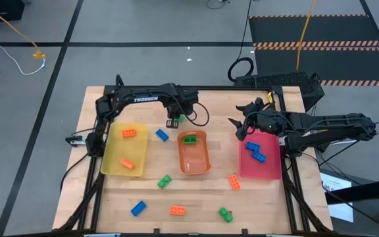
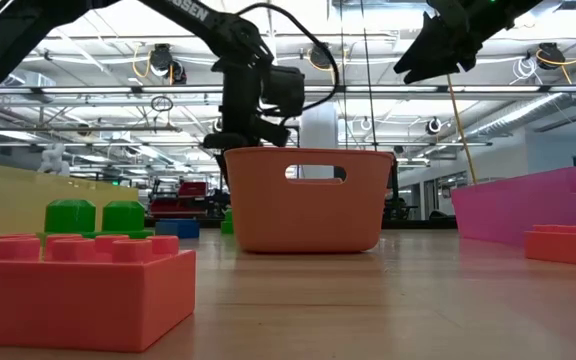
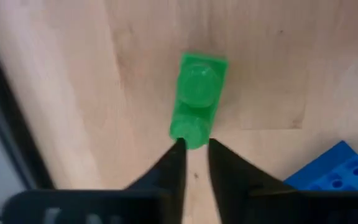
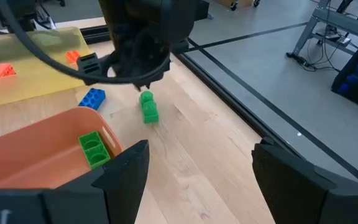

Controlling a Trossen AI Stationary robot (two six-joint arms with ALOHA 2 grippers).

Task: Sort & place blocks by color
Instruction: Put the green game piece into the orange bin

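Note:
My left gripper (image 1: 174,122) points down at the table's far side, between the yellow tray (image 1: 110,168) and the orange tray (image 1: 196,166). It is slightly open and empty, above a green brick (image 3: 196,93), which also shows in the right wrist view (image 4: 148,107). My right gripper (image 1: 241,126) is open and empty, its fingers wide apart (image 4: 194,168), above the far end of the pink tray (image 1: 272,172). Another green brick (image 1: 189,139) lies in the orange tray, two orange bricks (image 1: 129,132) in the yellow tray and blue bricks (image 1: 255,151) in the pink tray. My left gripper holds nothing; the green brick is below its two fingertips. The fingers come from above, pointing down. The brick lies on the table beyond the tips, studs in view.
A blue brick (image 1: 162,135) lies close to my left gripper. Loose bricks lie toward the near edge: green (image 1: 164,181), orange (image 1: 234,182), blue (image 1: 137,208), orange (image 1: 177,210), green (image 1: 225,213). Bare wood shows between the orange and pink trays.

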